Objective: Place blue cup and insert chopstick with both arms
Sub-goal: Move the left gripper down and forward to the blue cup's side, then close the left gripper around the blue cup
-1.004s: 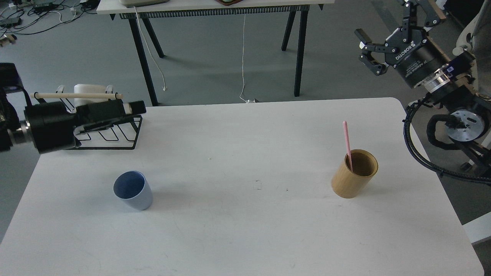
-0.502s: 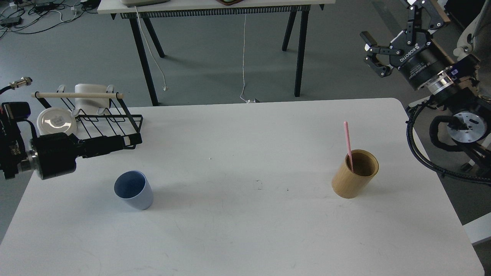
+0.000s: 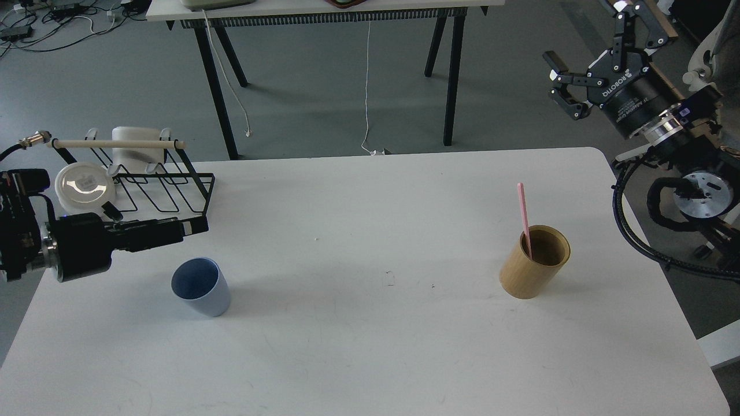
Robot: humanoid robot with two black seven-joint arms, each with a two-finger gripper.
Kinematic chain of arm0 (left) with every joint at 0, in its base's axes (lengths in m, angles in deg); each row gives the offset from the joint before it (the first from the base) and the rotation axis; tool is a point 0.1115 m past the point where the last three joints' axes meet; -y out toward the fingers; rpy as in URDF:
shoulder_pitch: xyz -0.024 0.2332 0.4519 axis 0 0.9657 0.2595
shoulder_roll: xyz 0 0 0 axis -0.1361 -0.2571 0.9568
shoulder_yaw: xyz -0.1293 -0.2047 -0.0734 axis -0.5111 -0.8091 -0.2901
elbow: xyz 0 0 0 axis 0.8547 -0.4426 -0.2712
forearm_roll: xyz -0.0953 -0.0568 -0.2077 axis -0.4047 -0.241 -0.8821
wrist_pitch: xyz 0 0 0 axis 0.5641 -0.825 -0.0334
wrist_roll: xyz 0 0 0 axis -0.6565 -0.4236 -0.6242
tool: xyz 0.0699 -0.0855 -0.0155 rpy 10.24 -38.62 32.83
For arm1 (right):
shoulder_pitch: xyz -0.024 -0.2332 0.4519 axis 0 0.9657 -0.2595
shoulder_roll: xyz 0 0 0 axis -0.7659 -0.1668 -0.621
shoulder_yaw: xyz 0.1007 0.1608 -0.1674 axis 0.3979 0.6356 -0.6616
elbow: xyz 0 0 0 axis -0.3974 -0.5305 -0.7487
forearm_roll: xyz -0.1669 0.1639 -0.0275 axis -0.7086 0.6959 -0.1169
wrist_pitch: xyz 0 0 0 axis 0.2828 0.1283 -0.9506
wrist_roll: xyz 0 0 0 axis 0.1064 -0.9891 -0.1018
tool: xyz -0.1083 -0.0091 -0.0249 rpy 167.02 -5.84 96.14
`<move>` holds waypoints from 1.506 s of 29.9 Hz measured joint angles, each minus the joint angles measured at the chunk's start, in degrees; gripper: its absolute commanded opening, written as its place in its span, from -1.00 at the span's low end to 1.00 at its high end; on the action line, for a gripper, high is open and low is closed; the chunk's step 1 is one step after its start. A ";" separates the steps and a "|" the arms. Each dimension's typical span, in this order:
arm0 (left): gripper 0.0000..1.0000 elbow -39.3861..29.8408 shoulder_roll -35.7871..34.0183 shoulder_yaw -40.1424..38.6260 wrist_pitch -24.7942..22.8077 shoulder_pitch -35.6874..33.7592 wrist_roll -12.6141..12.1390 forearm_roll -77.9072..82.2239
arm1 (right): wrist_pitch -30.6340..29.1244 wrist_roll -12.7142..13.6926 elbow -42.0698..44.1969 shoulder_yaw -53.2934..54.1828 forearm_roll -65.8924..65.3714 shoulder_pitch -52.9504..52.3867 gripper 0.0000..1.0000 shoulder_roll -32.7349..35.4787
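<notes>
Meanwhile, nothing is being gripped: the right pincer point(image 3: 584, 78) is being held open upper right; the left pincer's state cannot be told above the blue cup point(image 3: 202, 287).

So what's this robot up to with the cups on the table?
Nothing is being held right now. A blue cup stands alone on the white table, and the left gripper hovers just above and behind it, in front of a black wire rack. A pink chopstick leans inside a wooden holder further right. The right gripper is open, raised well off the table's far right corner.
</notes>
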 measured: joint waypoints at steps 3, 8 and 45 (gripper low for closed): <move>1.00 0.70 0.09 0.25 0.99 0.11 0.00 6.92 | 0.00 0.00 -0.01 -0.08 0.00 0.00 0.99 -0.01; 1.00 4.98 1.65 0.98 1.24 0.32 0.00 12.12 | 0.00 0.00 -0.01 -0.17 0.00 0.21 0.99 -0.12; 0.75 19.82 12.72 1.09 2.53 4.18 0.00 15.70 | 0.02 0.00 -0.02 0.29 0.00 1.33 0.99 0.15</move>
